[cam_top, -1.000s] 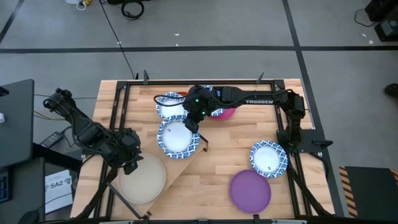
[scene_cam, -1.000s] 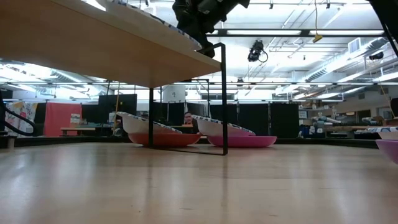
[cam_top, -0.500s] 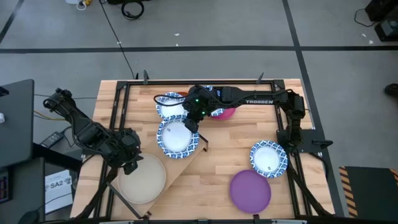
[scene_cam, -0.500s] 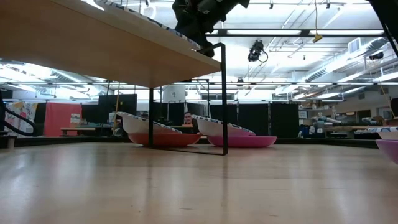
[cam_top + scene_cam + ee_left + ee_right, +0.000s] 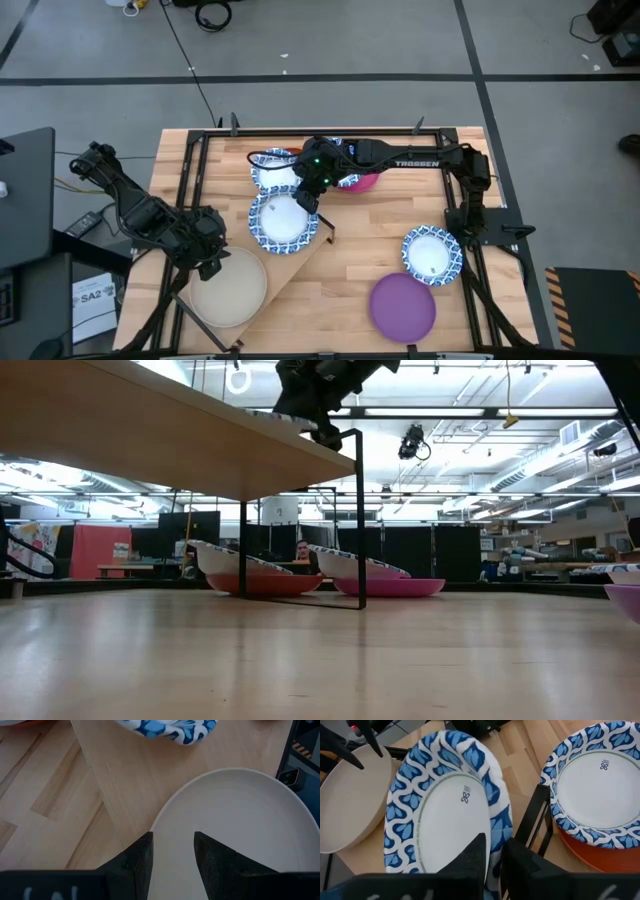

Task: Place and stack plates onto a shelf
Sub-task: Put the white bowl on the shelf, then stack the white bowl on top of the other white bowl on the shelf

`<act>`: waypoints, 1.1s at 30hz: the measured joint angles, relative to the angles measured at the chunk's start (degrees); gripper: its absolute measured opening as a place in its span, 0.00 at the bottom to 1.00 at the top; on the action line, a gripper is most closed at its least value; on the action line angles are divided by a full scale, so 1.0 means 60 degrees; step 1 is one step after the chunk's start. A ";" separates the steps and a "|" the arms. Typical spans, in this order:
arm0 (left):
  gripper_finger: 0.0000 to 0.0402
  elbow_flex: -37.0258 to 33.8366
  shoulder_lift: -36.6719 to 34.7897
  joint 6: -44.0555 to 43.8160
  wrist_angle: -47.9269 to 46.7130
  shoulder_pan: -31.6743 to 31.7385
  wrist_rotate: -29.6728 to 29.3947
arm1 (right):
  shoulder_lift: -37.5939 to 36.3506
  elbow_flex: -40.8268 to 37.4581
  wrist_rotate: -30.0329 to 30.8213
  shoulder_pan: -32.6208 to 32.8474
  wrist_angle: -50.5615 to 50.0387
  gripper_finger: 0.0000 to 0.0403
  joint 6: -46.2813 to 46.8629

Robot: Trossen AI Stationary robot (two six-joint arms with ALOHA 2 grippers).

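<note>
Starting at your left, the left end effector (image 5: 207, 262) is hovering over the far-left rim of the beige plate (image 5: 228, 288), which is resting on the shelf (image 5: 306, 262). In the left wrist view its fingers (image 5: 142, 855) are standing apart above the plate with nothing between them, a posture that suits either a release or a waiting pose.

Moving toward the centre, a blue-and-white plate (image 5: 284, 222) is lying on the far end of the shelf, beside the beige one. The right end effector (image 5: 308, 197) is sitting at this plate's far rim. In the right wrist view its fingers (image 5: 477, 854) are straddling the patterned rim with only a narrow gap; judge this as a release in progress, with the grip slackening, not a firm hold.

Compared with one second ago, the plate is sitting slightly further to the left on the shelf, and in the low view it is lying flatter along the shelf edge.

Further right, another blue-and-white plate (image 5: 433, 254) and the purple plate (image 5: 403, 306) are waiting on the worktop (image 5: 380, 225), so stacking is not yet complete.
</note>
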 joint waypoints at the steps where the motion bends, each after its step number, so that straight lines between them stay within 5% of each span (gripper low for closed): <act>1: 0.37 0.0000 -0.0002 0.0000 -0.0002 0.0002 0.0000 | 0.0000 0.0000 0.0000 0.0000 0.0000 0.17 0.0000; 19: 0.37 0.0000 0.0002 0.0000 0.0002 -0.0001 0.0000 | -0.0004 0.0000 -0.0437 0.0243 -0.0011 0.40 -0.0178; 33: 0.37 0.0000 0.0002 -0.0001 0.0005 -0.0002 0.0001 | -0.0011 0.0000 -0.0182 -0.0276 -0.0311 0.44 -0.1168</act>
